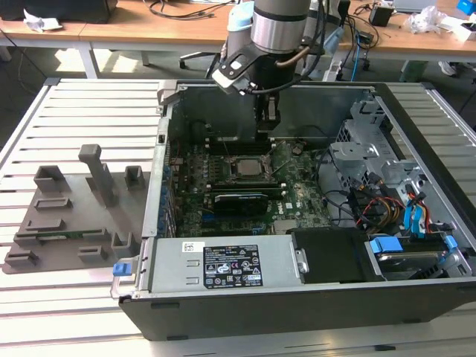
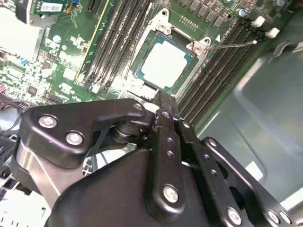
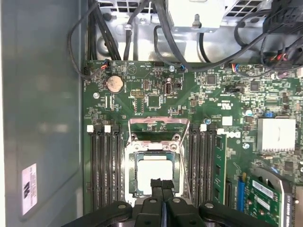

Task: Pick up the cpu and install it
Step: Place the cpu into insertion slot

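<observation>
- The fingers [image 3: 156,185] of the gripper [image 2: 161,105] are pressed together with nothing between them. Their tips point down just above one edge of the socket [image 3: 130,161].
- The cpu [image 3: 154,172] lies flat in that socket, silvery top up and apart from the fingers. In the second wrist view it looks square to its frame.
- A thin retention lever [image 2: 232,45] stands out free beside the socket, so I judge the chip is not clamped down.
- Memory slots [image 3: 105,165] flank the socket on both sides. The motherboard [image 3: 156,90] sits in the open computer case [image 1: 216,111], which rests on the slatted counter [image 1: 74,104].
- Risk: the chip seems loose, so the closed tips could nudge it askew if they brush its edge. Pressing on a tilted chip could bend the socket contacts. The tips could also catch the free lever.
</observation>
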`<state>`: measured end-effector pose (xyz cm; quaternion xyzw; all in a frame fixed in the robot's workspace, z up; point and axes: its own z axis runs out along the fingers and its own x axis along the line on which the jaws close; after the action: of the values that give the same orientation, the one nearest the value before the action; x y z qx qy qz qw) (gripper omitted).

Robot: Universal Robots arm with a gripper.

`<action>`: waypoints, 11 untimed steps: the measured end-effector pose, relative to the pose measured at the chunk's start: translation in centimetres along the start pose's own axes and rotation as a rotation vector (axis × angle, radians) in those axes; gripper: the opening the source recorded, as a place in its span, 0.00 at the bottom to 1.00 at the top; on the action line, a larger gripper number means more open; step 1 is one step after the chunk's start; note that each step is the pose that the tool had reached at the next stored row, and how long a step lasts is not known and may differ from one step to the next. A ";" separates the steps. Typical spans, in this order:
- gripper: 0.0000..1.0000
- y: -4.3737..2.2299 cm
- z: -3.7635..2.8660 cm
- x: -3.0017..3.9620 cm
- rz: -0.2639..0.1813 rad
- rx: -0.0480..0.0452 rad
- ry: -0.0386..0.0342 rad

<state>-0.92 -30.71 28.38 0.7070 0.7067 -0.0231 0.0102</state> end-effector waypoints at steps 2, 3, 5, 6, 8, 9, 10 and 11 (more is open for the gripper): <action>0.11 -0.01 -0.47 -0.02 0.000 0.0001 -0.0001; 0.11 -0.02 -0.83 -0.04 0.000 0.0001 -0.0001; 0.11 -0.02 -1.14 -0.05 0.000 0.0001 0.0000; 0.11 -0.02 -1.14 -0.05 0.000 -0.0001 0.0002; 0.11 -0.02 -1.16 -0.05 0.000 0.0000 0.0000; 0.11 -0.02 -1.17 -0.05 0.000 0.0001 0.0000; 0.11 -0.02 -1.18 -0.06 0.000 0.0001 0.0000; 0.11 -0.02 -1.18 -0.06 0.000 0.0001 -0.0001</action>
<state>-0.92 -30.71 29.56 0.7070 0.7068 -0.0231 0.0102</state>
